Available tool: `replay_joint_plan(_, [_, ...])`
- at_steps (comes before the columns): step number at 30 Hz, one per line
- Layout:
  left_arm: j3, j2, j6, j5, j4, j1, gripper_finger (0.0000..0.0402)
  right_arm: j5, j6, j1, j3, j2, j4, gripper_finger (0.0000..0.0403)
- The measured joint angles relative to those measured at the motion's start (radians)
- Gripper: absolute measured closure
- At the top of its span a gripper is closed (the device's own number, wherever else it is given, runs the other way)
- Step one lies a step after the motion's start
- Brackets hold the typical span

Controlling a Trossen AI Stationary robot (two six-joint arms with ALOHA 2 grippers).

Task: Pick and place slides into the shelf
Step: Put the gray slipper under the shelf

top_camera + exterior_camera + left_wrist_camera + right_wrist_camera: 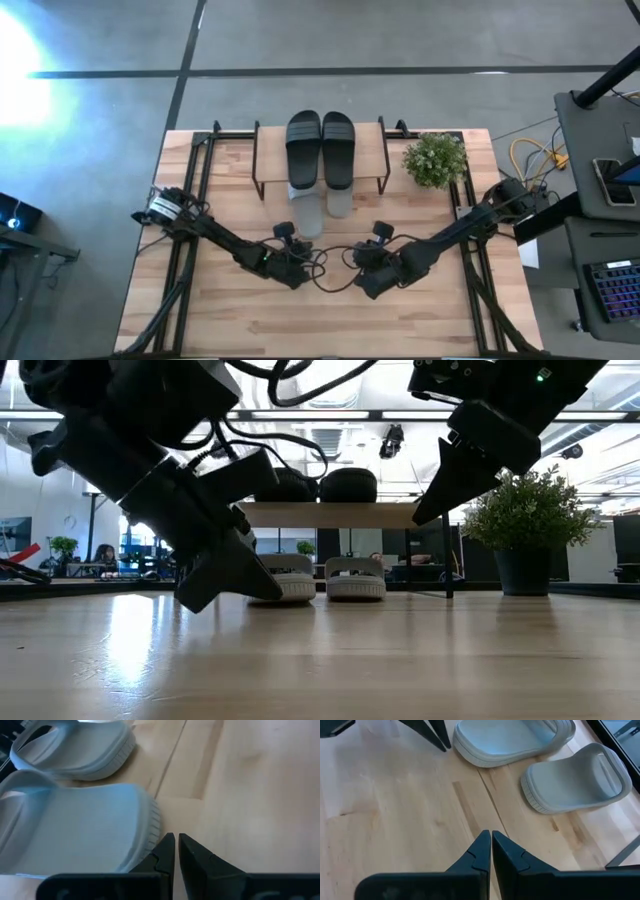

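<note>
Black slides sit on the shelf; grey slides lie beneath. Left tool and right tool together, empty. Judged: placing complete; nothing further required.

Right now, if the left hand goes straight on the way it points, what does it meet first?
Probably the nearer grey slide: the left hand, fingers shut, sits beside its ribbed edge and may only graze it, since depth is unclear.

Two slides sitting on shelf; two more lying under its front edge; plant standing right.
</note>
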Motion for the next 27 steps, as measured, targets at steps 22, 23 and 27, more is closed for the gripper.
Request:
replay_joint_plan(22, [-0.048, -0.017, 0.111, -0.084, -0.005, 0.222, 0.0391, 0.000, 0.001, 0.000, -0.002, 0.000, -0.018, 0.0394])
replay_joint_plan(23, [-0.049, -0.021, 0.116, -0.104, -0.009, 0.222, 0.0391, 0.000, 0.001, 0.000, -0.002, 0.000, -0.019, 0.0394])
replay_joint_plan(27, [-0.050, -0.069, 0.111, -0.112, -0.057, 0.205, 0.0391, 0.000, 0.001, 0.000, -0.004, 0.000, -0.024, 0.0394])
